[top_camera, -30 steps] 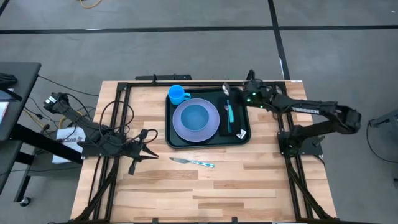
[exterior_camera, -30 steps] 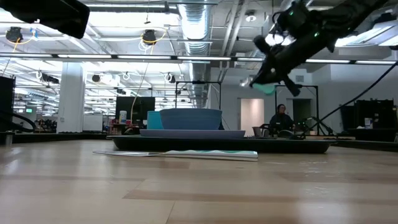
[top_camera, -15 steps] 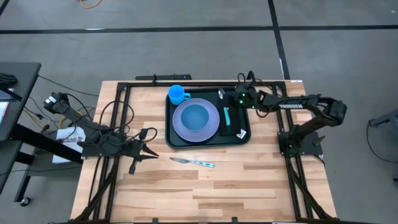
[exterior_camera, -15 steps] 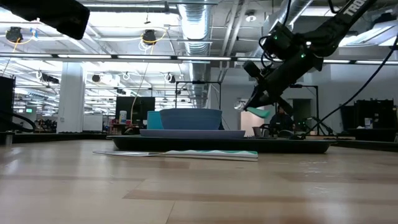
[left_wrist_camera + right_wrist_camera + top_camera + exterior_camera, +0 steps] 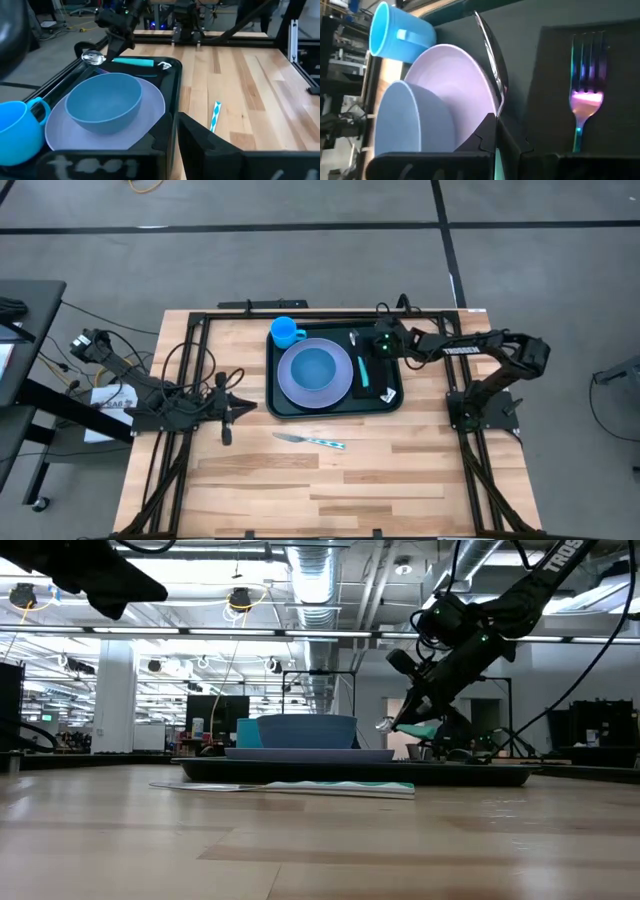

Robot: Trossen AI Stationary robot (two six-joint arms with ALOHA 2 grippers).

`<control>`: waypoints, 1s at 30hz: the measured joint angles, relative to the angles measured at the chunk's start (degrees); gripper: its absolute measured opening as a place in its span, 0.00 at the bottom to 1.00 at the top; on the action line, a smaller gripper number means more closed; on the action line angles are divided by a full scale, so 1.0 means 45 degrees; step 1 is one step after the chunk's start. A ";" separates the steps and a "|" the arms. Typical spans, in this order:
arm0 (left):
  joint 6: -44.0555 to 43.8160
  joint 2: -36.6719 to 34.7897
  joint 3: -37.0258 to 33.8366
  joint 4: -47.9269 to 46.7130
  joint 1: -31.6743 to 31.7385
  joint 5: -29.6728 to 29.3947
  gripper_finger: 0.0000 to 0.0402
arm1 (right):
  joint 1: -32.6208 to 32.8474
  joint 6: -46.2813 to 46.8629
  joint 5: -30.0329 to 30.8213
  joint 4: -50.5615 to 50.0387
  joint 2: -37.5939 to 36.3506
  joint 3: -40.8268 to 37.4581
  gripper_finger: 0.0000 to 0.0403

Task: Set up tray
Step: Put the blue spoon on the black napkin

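Note:
The dark green tray (image 5: 276, 394) lies at the table's far middle. On it are a lavender plate (image 5: 342, 386) with a blue bowl (image 5: 315, 368), a blue cup (image 5: 285, 332), and a fork (image 5: 365, 370) on a black napkin (image 5: 377, 386). My right gripper (image 5: 372, 344) hovers over the tray's far right part, shut on a teal-handled spoon (image 5: 386, 725). A knife (image 5: 310, 440) with a striped handle lies flat on the wood near the tray. My left gripper (image 5: 227, 412) waits above the table's left side, shut. My right gripper pinches the spoon by its handle (image 5: 499, 107) between the two fingers, slanting down from the table's right. The silver bowl end (image 5: 92, 57) sticks out past the fingertips toward the plate. The spoon is lifted clear above the tray.
Black frame rails (image 5: 200, 370) run along the table's left, right and far edges. Bare wood (image 5: 400, 480) spreads across the near half of the table. A person sits in the room far behind the table (image 5: 452, 730).
My right gripper, carrying the spoon, has moved mostly straight down, staying over the tray beside the plate. My left gripper has turned about its wrist while staying at the table's left side.

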 joint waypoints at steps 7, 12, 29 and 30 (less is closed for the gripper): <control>0.0326 0.0000 0.0000 0.0019 0.0000 0.0037 0.04 | 0.0199 0.0580 0.0967 -0.0321 0.0029 0.0004 0.00; 0.0425 0.0000 -0.0005 0.0015 0.0000 0.0037 0.04 | 0.0415 0.0826 0.1395 -0.0518 0.0029 0.0004 0.00; 0.0734 0.0000 -0.0010 0.0102 0.0000 0.0042 0.04 | 0.0700 0.1264 0.2270 -0.1344 0.0029 0.0004 0.00; 0.0734 0.0000 -0.0010 0.0107 0.0000 0.0042 0.04 | 0.0705 0.1264 0.2270 -0.1338 0.0029 0.0004 0.00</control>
